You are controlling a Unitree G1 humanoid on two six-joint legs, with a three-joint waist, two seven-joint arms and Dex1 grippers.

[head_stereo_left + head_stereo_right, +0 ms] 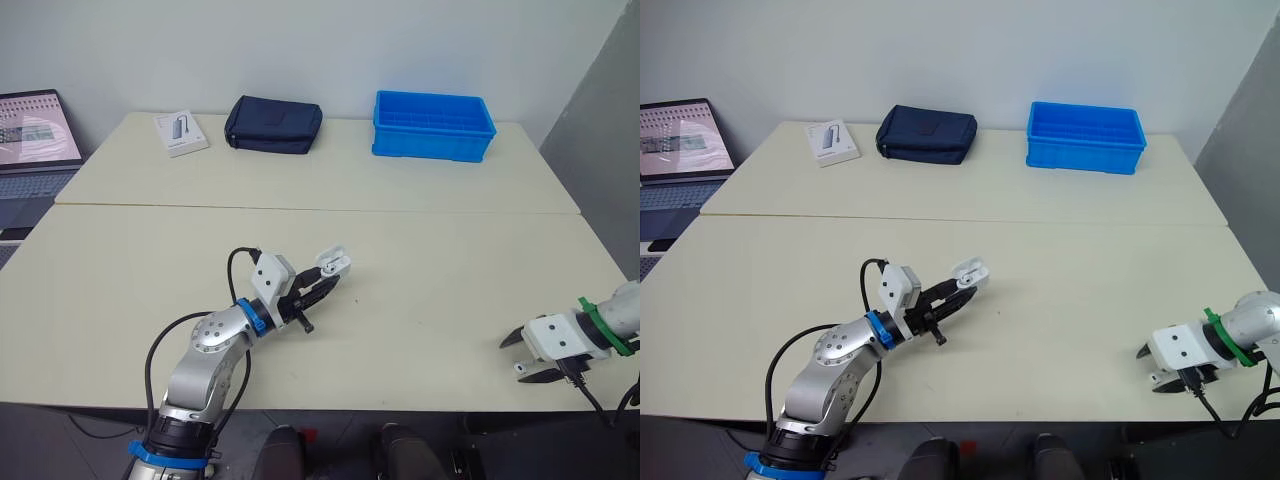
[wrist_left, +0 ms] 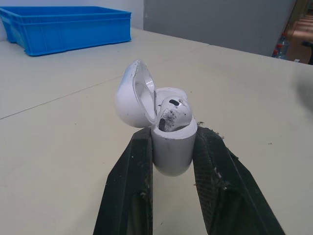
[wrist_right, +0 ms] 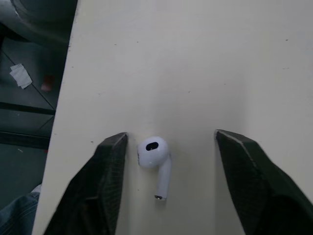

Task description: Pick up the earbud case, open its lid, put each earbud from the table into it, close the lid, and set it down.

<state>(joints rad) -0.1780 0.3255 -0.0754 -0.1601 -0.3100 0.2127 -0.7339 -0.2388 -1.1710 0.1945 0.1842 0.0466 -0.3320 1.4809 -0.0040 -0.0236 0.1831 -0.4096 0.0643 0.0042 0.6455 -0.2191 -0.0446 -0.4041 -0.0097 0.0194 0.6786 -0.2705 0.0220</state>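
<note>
My left gripper (image 1: 322, 282) is shut on the white earbud case (image 2: 168, 142), held just above the middle of the front table. The case's lid (image 2: 131, 95) stands open, and one earbud (image 2: 172, 113) sits inside it. A second white earbud (image 3: 154, 161) lies on the table close to the front edge, between the open fingers of my right gripper (image 1: 517, 356) at the front right. The right gripper's fingers (image 3: 103, 186) straddle the earbud without touching it.
At the back of the far table stand a blue crate (image 1: 432, 125), a dark blue pouch (image 1: 273, 124) and a small white box (image 1: 181, 132). A laptop (image 1: 35, 135) sits off the table's left. The table's front edge (image 3: 63, 98) runs right beside the right gripper.
</note>
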